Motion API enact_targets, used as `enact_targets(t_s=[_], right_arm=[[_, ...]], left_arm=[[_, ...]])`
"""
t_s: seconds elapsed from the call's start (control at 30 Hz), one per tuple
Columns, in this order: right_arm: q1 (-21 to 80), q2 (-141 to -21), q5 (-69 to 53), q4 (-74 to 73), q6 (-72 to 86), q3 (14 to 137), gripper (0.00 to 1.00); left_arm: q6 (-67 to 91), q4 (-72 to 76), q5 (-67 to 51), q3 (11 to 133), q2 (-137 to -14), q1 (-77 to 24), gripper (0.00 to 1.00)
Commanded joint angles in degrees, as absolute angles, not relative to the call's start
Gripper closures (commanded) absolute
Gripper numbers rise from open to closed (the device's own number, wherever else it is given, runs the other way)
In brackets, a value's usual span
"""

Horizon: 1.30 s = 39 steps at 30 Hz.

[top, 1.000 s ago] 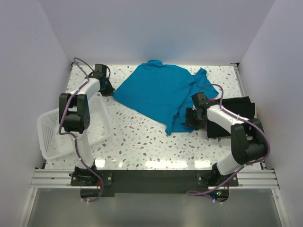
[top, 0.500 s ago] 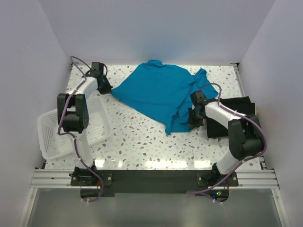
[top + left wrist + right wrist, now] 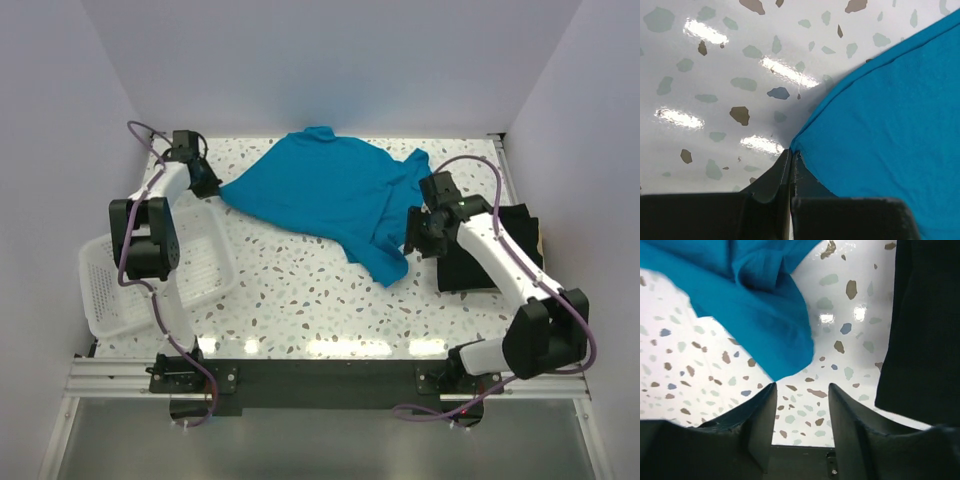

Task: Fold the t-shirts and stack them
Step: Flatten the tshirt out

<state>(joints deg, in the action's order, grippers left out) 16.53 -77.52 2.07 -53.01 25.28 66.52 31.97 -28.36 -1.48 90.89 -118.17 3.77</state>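
Observation:
The teal-blue t-shirt [image 3: 320,190] lies spread at the back middle of the table. My left gripper [image 3: 207,186] is shut on its left corner, and the left wrist view shows the jaws [image 3: 791,152] closed on that corner of teal cloth [image 3: 880,125]. The black t-shirt [image 3: 520,228] lies folded at the right, partly under my right arm. My right gripper [image 3: 415,240] is open and empty between the teal shirt's lower right tip and the black shirt. In the right wrist view the gripper [image 3: 801,392] has teal cloth [image 3: 750,300] ahead on the left and black cloth [image 3: 925,330] on the right.
A white mesh basket [image 3: 95,300] stands at the front left, beside my left arm. The side walls close in the table on the left and right. Bare speckled tabletop [image 3: 300,300] lies in front of the teal shirt.
My left gripper has moved left and back with the shirt's corner, drawing the teal shirt leftward and flatter. My right gripper has moved off the shirt's right edge, and its arm has swung right.

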Motion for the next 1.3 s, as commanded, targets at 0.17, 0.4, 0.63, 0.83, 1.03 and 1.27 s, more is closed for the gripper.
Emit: enact_targets(t_s=[0.17,0.4,0.63,0.83,1.03,1.27], right_arm=[[17.48,-81.30,-5.88,-45.01,22.24,59.15,0.47],[22.58,-86.90,-7.65,-41.14,20.65,58.62,0.46],[23.12,-92.54,-0.19,-37.18,21.18,58.00,0.29],[23.11,-94.83,6.94,-34.19,19.87,59.85,0.28],[23.12,-97.21,7.03,-35.24,18.11,63.27,0.81],[23.12,-91.94,4.23,-46.64,16.70,68.90,0.97]], left_arm=[[30.50,-26.28,-6.24,92.20,-118.39,3.52,1.00],[30.06,-26.19,-6.33,91.58,-118.21,3.52,1.00],[29.00,-26.54,-6.06,91.67,-118.12,3.43,1.00],[29.00,-26.46,-6.42,91.85,-117.95,3.52,1.00],[28.92,-26.19,-6.15,91.58,-117.16,3.43,1.00],[28.65,-27.16,-6.24,91.58,-114.18,3.52,1.00]])
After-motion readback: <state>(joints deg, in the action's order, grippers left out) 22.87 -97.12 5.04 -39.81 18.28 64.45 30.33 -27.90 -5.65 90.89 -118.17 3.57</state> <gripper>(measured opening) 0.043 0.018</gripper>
